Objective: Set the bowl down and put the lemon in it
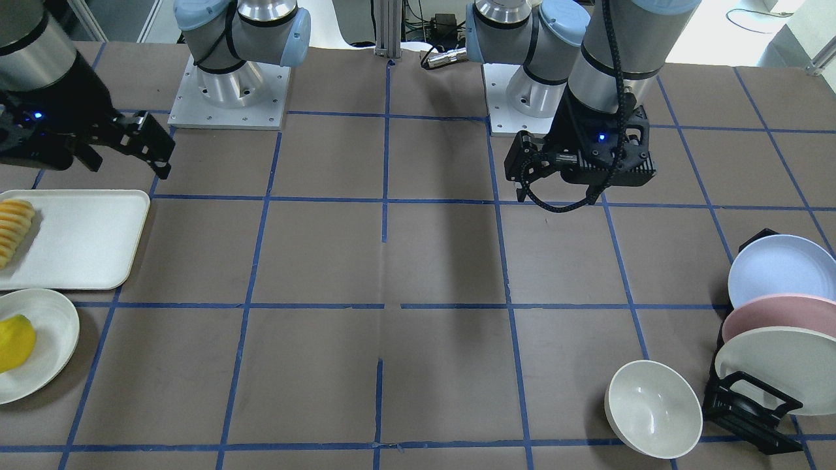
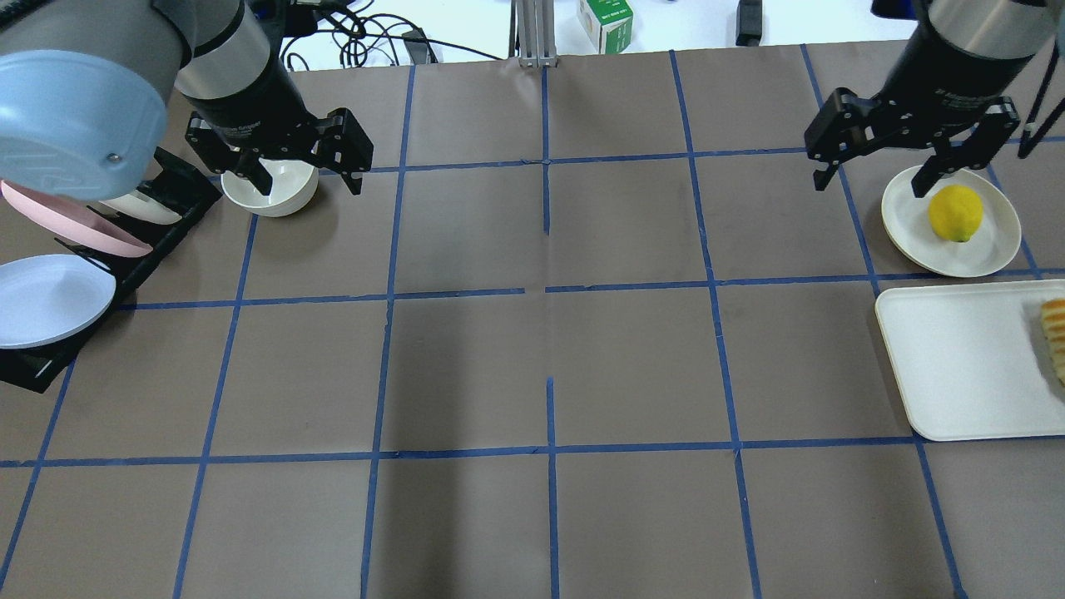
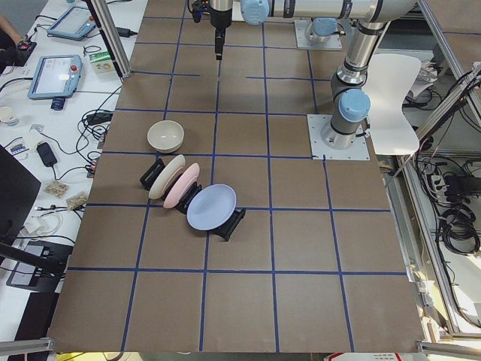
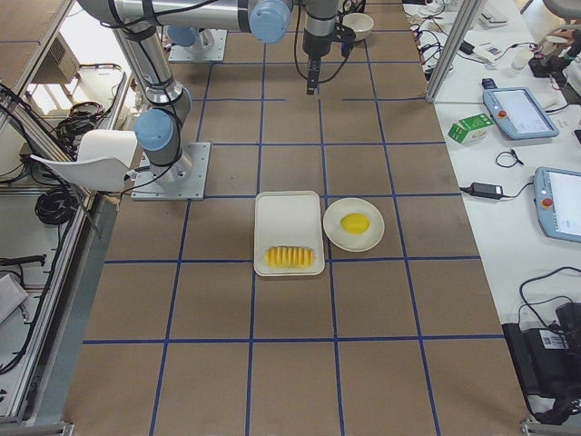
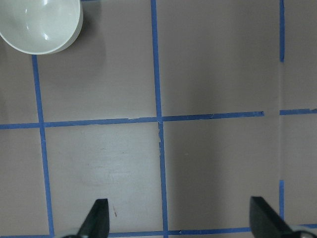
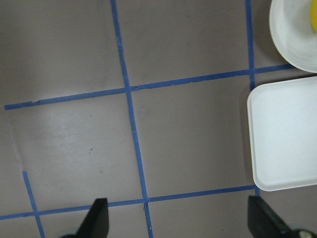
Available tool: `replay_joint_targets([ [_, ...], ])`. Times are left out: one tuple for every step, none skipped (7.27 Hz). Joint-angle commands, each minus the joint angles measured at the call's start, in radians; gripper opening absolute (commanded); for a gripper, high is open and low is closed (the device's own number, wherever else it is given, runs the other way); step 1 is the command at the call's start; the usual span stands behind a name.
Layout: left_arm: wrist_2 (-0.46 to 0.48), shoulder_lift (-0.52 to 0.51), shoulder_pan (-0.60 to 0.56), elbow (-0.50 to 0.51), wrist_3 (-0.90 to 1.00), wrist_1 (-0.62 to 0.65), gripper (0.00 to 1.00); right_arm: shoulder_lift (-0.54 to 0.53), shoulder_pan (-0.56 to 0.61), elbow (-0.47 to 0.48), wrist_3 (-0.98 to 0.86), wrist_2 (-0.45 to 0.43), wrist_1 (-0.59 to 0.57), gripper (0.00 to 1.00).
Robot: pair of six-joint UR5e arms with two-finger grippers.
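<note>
The off-white bowl (image 1: 653, 408) stands upright and empty on the table beside the dish rack; it also shows in the overhead view (image 2: 283, 195) and at the top left of the left wrist view (image 5: 42, 25). The yellow lemon (image 2: 955, 213) lies on a shallow off-white plate (image 2: 907, 241), and also shows in the front view (image 1: 14, 343). My left gripper (image 2: 308, 179) is open and empty, held high, with the bowl off to one side of its fingers (image 5: 99, 218). My right gripper (image 2: 872, 181) is open and empty, high and beside the lemon's plate.
A white tray (image 2: 957, 366) with ridged sliced food (image 2: 1055, 333) lies next to the lemon's plate. A black dish rack (image 2: 166, 187) holds blue, pink and off-white plates (image 2: 50, 299) beside the bowl. Blue tape lines grid the brown table.
</note>
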Motion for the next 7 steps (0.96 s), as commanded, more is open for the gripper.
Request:
replay_joint_targets([
  [-0.001,-0.078,0.143,0.003,0.198,0.069,0.99,0.041,-0.099,-0.001,-0.058,-0.016,-0.019,1.00],
  [-0.003,-0.170,0.236,0.003,0.223,0.160,0.98,0.088,-0.144,-0.001,-0.148,-0.058,-0.121,1.00],
  [-0.006,-0.269,0.256,0.028,0.242,0.283,0.97,0.157,-0.182,-0.001,-0.219,-0.107,-0.220,1.00],
  [-0.003,-0.375,0.259,0.098,0.259,0.311,0.85,0.214,-0.213,-0.004,-0.305,-0.112,-0.269,1.00],
  [-0.006,-0.452,0.274,0.159,0.267,0.313,0.82,0.269,-0.248,-0.006,-0.365,-0.112,-0.355,1.00],
  [-0.006,-0.518,0.283,0.199,0.280,0.330,0.68,0.321,-0.289,-0.001,-0.420,-0.100,-0.386,1.00],
  [-0.004,-0.551,0.293,0.238,0.283,0.345,0.67,0.379,-0.314,-0.004,-0.472,-0.102,-0.450,1.00],
])
